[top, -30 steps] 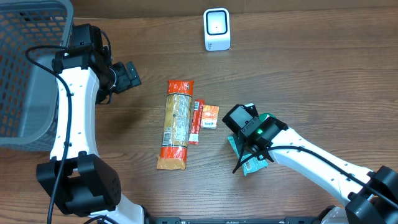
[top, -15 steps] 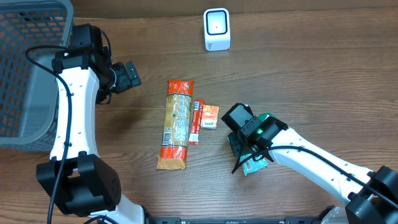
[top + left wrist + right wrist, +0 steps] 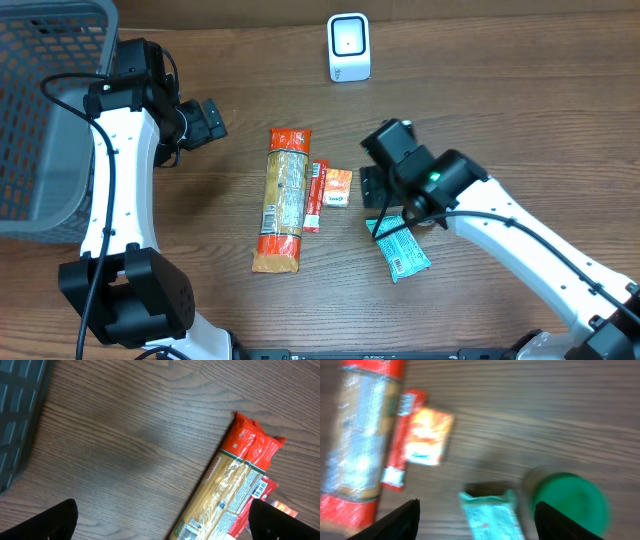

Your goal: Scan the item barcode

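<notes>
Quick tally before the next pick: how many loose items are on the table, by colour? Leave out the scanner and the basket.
Red and clear: 1, pasta pack
Red: 1, stick pack
Orange: 1, small box
Green: 2, flat packet and round disc, which is blurred in the right wrist view
Total: 5

Bare wood runs between the scanner (image 3: 349, 46) at the far edge and the packets mid-table, a wide lane for either arm. The pasta pack (image 3: 283, 200), red stick packet (image 3: 316, 196) and orange sachet (image 3: 339, 188) lie tight together, no passage between; only a narrow strip separates them from the teal packet (image 3: 400, 248). The basket (image 3: 40, 110) walls my left edge, and the right arm (image 3: 505, 215) spans the near right.
</notes>
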